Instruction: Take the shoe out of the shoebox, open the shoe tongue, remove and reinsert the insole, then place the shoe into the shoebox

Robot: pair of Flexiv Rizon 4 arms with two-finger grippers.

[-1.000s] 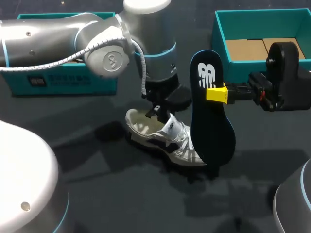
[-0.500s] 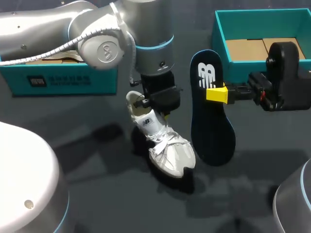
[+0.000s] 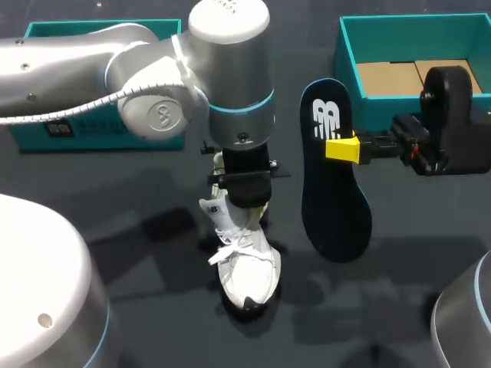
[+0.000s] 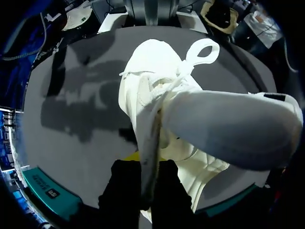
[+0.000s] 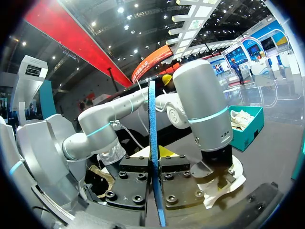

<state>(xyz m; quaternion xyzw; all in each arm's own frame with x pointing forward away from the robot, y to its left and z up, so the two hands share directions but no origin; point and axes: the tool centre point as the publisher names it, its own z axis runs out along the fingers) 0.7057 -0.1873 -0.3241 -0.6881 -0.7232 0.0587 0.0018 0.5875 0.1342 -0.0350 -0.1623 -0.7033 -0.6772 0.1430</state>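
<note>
1. Closest to the camera, a white shoe (image 3: 242, 257) is held roughly level over the dark table with its toe pointing to the near side. Its laces (image 3: 229, 249) are loose. The toe is very near the surface, but it is not possible to tell whether it touches.
2. Directly above the shoe, the left gripper (image 3: 244, 201) comes straight down and grasps the shoe at its heel end. In the left wrist view, the thin side wall of the shoe (image 4: 190, 109) is pinched between the two black fingers (image 4: 119, 191) of the left gripper (image 4: 145, 160).
3. Just to the right of the shoe, and apart from it, a dark blue insole (image 3: 334, 192) is held upright. It has a white mark on its upper part.
4. The right gripper (image 3: 343, 149) reaches in level from the right. Its yellow tips are clenched on the edge of the insole's upper half. In the right wrist view, the insole (image 5: 153, 157) shows edge-on as a thin blue strip squeezed in the right gripper (image 5: 154, 152).
5. Farthest away, an open box (image 3: 414, 31) in teal sits at the far right, behind the right gripper. There is brown cardboard (image 3: 387, 77) inside it.
6. A second box (image 3: 100, 126), also teal, sits at the far left. It is partly hidden by the left arm (image 3: 92, 61).
</note>
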